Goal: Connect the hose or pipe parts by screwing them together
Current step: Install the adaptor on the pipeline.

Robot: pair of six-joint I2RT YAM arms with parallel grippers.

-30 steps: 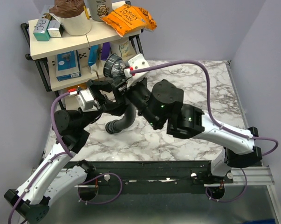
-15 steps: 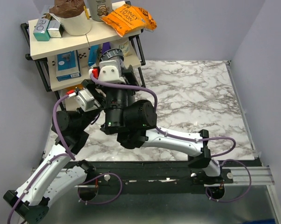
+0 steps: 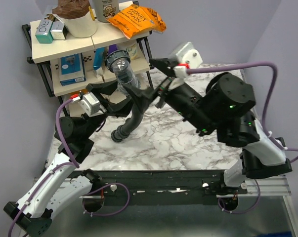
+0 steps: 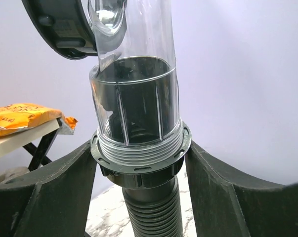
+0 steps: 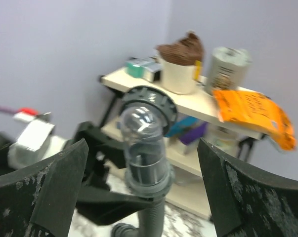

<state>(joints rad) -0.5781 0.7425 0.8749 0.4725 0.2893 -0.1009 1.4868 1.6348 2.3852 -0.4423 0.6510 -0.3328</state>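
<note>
Left gripper (image 4: 139,160) clenches the grey threaded collar (image 4: 139,170) joining black ribbed flexible hose (image 4: 149,217) to near-upright clear plastic tube (image 4: 134,74); right gripper (image 3: 158,80), released wide, sits just right of it.

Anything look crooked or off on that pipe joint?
Nothing damaged or spilled. The clear tube sits square in the ring nut held by the left claw, but a band of thread shows above it, so the joint may not be fully tightened.

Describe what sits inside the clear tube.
A dark ribbed insert fills the lower end of the clear tube, above the threaded collar. How far it runs down into the hose is hidden by the collar.
</note>
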